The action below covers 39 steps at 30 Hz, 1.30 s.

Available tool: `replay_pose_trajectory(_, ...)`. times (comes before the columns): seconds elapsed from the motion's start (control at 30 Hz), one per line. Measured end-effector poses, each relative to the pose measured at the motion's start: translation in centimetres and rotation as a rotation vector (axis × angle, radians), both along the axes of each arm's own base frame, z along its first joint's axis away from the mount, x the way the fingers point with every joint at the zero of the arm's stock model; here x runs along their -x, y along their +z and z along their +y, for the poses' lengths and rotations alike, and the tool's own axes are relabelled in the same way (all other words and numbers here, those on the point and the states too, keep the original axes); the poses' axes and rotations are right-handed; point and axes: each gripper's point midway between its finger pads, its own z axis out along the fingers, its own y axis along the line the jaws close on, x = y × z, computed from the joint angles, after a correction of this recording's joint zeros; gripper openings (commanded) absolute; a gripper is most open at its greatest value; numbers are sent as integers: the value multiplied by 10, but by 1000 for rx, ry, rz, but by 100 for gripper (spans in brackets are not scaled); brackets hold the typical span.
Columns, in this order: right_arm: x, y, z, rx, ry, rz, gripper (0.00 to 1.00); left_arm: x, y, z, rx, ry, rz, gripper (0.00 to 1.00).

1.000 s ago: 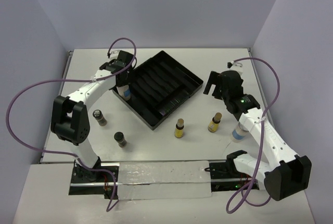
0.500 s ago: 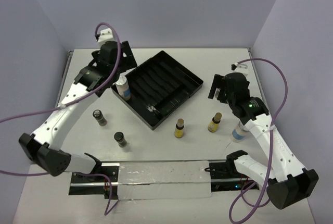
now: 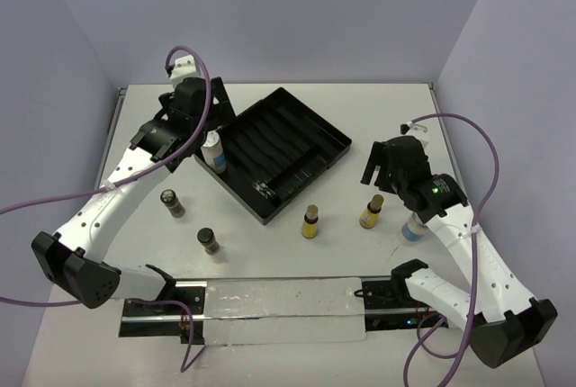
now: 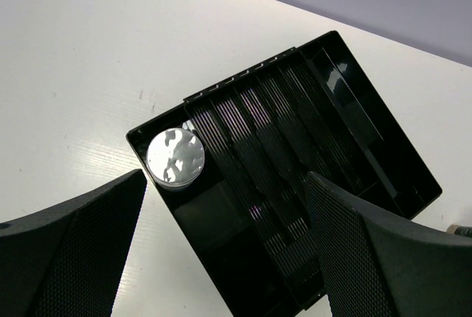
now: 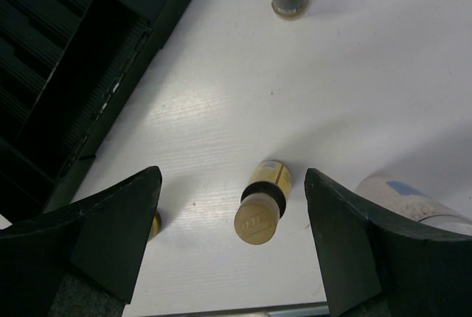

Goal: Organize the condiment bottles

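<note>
Right gripper (image 5: 230, 177) had swung over the amber bottle (image 5: 259, 206), jaws spread; left gripper (image 4: 225, 177) likewise had its jaws spread. Probably light, rigid and slick, the bottle suited a pinch at its body.

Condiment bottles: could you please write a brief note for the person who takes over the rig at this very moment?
Left gripper: jaws open, empty, above the tray's corner.
Right gripper: jaws open, empty, over the first amber bottle, not touching it.
Done: the first white-lidded bottle stands upright in a corner compartment of the black tray.
Left, all standing on the table: the first amber bottle, the second amber bottle, the farther dark bottle, the nearer dark bottle and the second white-lidded bottle, which is partly hidden.
Likely next: close the right jaws on the first amber bottle.
</note>
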Motion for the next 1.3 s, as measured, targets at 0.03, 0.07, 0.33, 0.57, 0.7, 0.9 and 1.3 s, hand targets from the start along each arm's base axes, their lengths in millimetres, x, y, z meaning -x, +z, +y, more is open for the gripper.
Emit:
replay_pose_trajectory(0.03,2,-4,1,-2,0,11,81,0,0,0,-1,2,0,96)
replay_pose_trajectory(0.07,4,-9,2,-2,1,24,79,0,0,1,-3,4,0,96)
replay_pose_trajectory(0.33,19,-42,10,-5,-18,106,71,0,-7,4,-19,16,10,96)
replay_pose_trajectory(0.57,24,-52,6,1,-72,122,68,0,-6,7,-33,28,6,96)
replay_pose_trajectory(0.7,24,-54,5,4,-88,124,63,0,-6,8,-36,32,5,96)
replay_pose_trajectory(0.9,24,-55,5,12,-103,125,65,0,-9,9,-43,37,10,96)
replay_pose_trajectory(1.3,30,-61,2,22,-141,154,66,0,-11,11,-58,40,13,96)
